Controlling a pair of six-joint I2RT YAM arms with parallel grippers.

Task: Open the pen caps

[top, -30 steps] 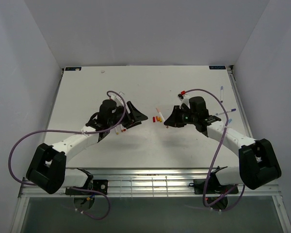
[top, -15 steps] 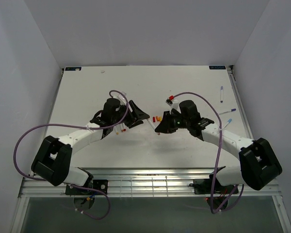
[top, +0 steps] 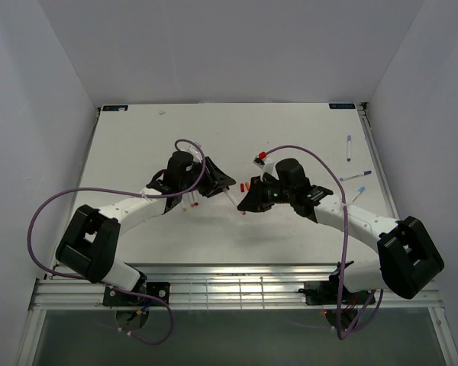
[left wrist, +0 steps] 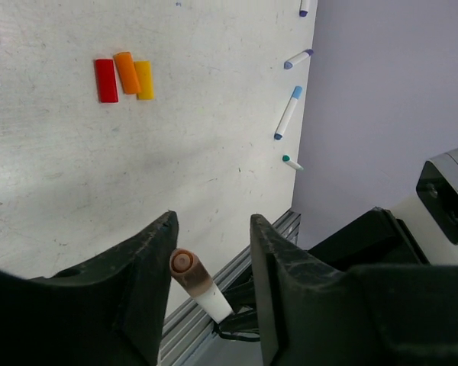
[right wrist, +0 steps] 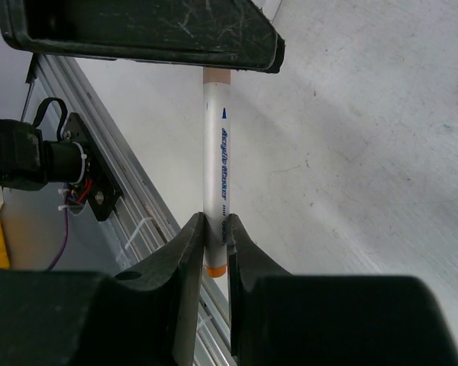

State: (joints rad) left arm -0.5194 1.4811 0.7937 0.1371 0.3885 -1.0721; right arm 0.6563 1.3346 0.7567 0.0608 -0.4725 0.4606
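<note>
My right gripper [right wrist: 216, 238] is shut on the barrel of a white pen [right wrist: 216, 152], near its orange tail end. The pen's brown cap [left wrist: 187, 267] points into my left gripper [left wrist: 214, 259], which is open around it; the cap lies close to one finger [left wrist: 149, 263] with a gap to the other. From above, the two grippers [top: 223, 183] [top: 246, 201] meet mid-table with the pen [top: 232, 198] between them. Three loose pen caps, red [left wrist: 105, 80], orange [left wrist: 126, 72] and yellow [left wrist: 144, 80], lie side by side on the table.
Several capped pens [left wrist: 287, 113] lie near the table's right edge [top: 356, 176]. More pens [top: 188, 204] lie under the left arm. The metal rail [top: 237, 286] runs along the near edge. Purple cables loop over both arms.
Both grippers have moved toward each other at the table's centre. The pen's capped end has entered the left jaws, which have narrowed. The right gripper keeps its hold.
</note>
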